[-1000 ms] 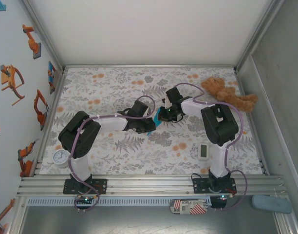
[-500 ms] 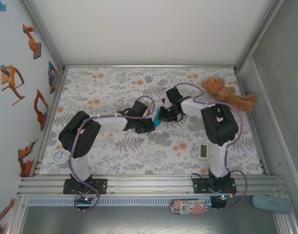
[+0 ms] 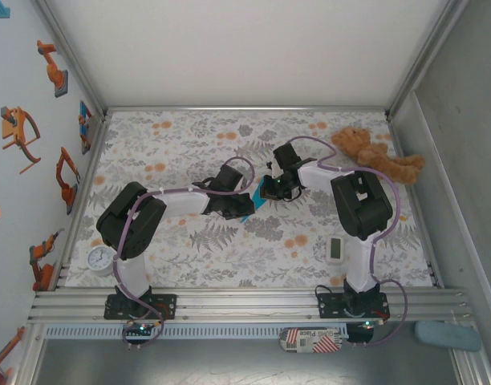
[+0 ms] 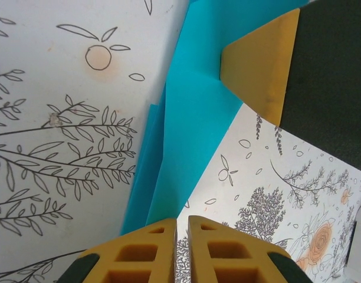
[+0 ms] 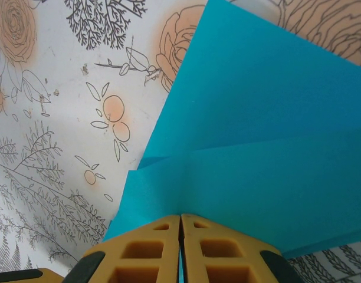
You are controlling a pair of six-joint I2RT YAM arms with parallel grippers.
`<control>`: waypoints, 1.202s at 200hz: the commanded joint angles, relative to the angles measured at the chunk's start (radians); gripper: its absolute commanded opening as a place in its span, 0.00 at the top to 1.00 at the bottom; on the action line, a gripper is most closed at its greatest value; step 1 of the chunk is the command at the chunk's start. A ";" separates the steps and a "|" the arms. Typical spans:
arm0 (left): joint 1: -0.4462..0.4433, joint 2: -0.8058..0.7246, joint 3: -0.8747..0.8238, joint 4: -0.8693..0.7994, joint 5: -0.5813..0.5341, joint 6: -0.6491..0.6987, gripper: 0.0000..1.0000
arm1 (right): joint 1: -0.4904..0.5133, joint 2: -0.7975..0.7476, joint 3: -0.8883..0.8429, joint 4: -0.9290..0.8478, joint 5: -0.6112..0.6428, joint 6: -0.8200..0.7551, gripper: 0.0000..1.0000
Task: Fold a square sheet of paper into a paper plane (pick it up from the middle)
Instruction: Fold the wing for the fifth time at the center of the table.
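Now: blue sheet reaching from tool to tool

Right now the square sheet of paper point(image 3: 252, 206) is partly folded and sits in the gap between my two tools, over the middle of the flowered worktop point(image 3: 189, 144). From the left tool point(image 4: 181, 221) it runs straight ahead as a narrow, layered band. Its long axis leans a little to that tool's right and ends where the other tool grips it. From the right tool point(image 5: 180, 219) it spreads ahead and to that tool's right, with a crease crossing just beyond the tips. Only the right tool is closed on the sheet; the left tool's jaws are slightly apart. Neither arm is nearer, since each is at the sheet. I judge the coming move turns on the right tool's hold: any fold must swing about it, or that tool must let go. I cannot tell whether the sheet touches the worktop.
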 commanded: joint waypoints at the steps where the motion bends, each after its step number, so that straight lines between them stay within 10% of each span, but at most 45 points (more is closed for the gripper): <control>1: 0.011 0.023 -0.010 0.011 0.004 0.014 0.85 | 0.001 0.076 -0.018 -0.068 0.101 -0.009 0.90; 240: 0.028 0.050 -0.050 -0.007 0.013 -0.007 0.90 | 0.001 -0.011 0.026 -0.054 0.021 -0.018 0.91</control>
